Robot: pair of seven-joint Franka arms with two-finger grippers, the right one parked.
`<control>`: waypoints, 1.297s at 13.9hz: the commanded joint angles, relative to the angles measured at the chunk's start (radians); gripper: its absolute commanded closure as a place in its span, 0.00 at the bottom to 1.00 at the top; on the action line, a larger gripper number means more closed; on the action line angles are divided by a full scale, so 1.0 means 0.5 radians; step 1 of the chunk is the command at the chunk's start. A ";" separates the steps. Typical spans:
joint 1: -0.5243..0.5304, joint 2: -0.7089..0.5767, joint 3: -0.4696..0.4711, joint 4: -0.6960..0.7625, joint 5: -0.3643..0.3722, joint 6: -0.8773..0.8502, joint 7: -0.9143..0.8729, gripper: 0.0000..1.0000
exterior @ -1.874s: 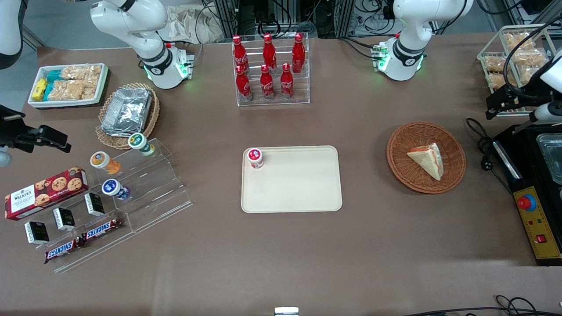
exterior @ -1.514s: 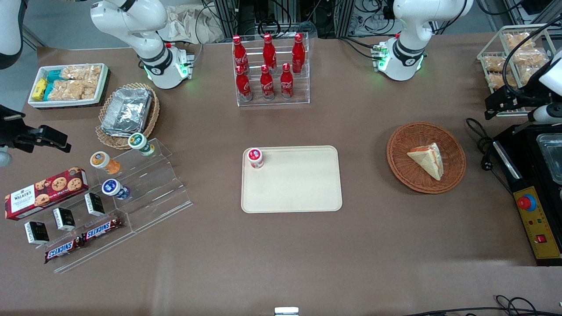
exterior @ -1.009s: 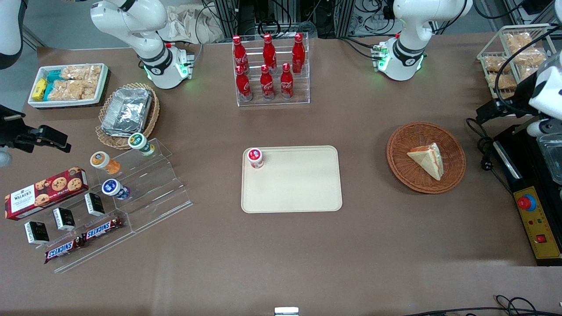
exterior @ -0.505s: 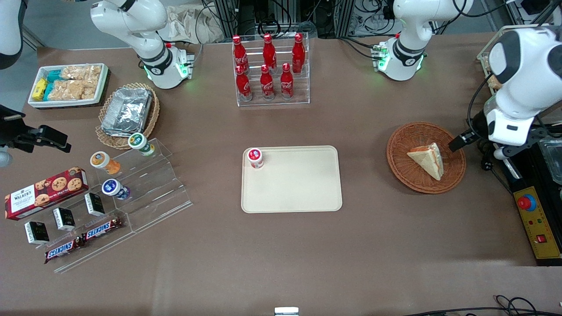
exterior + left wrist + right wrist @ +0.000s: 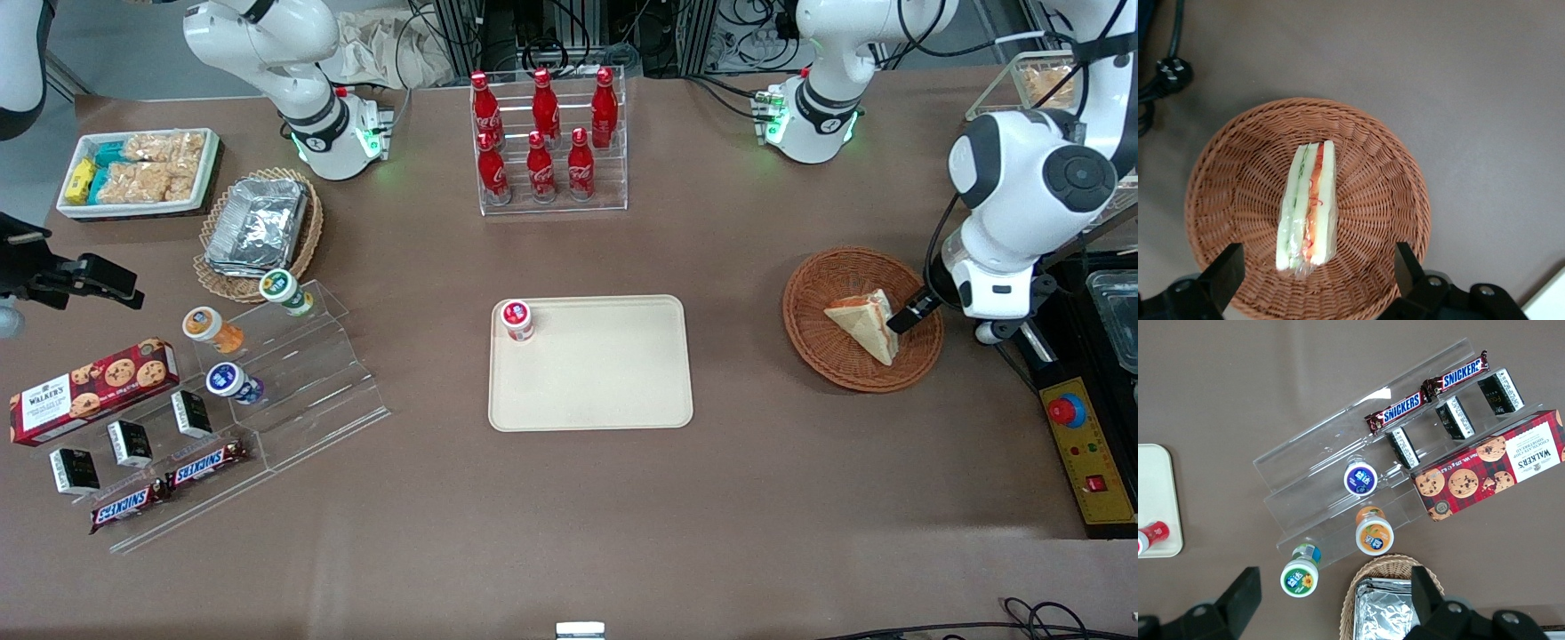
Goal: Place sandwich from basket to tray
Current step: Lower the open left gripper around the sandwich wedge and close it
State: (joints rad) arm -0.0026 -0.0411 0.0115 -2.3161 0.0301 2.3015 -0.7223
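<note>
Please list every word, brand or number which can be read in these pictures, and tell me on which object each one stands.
"SNICKERS": on each of the two chocolate bars.
"WALKER'S": on the red cookie box; its smaller print is too small to read.
Red bottles: white script, too blurred to read.
Small jar lids: unreadable.
The gripper, open above the sandwich in the basket, carries no text.

A clear stepped stand carries two Snickers bars, three small dark boxes and a blue-lidded jar. An orange jar sits at six o'clock from the blue one, and a green-lidded jar at eight o'clock from the orange. The cookie box lies at three o'clock from the blue jar and the tray at nine. Foil containers fill a pale wicker basket.
</note>
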 commanded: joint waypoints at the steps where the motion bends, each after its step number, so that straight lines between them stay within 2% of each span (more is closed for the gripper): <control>1: 0.008 0.027 0.001 -0.129 -0.017 0.186 -0.043 0.00; 7: 0.011 0.097 0.035 -0.258 -0.020 0.333 -0.043 0.00; 15: 0.011 0.205 0.044 -0.494 -0.020 0.726 -0.043 0.00; 16: 0.011 0.223 0.044 -0.510 -0.020 0.772 -0.043 0.08; 17: 0.011 0.229 0.044 -0.516 -0.020 0.790 -0.043 0.34; 18: 0.011 0.229 0.044 -0.510 -0.020 0.791 -0.043 0.82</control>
State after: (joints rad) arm 0.0034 0.0756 0.0328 -2.5468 0.0203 2.6310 -0.7237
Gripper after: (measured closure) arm 0.189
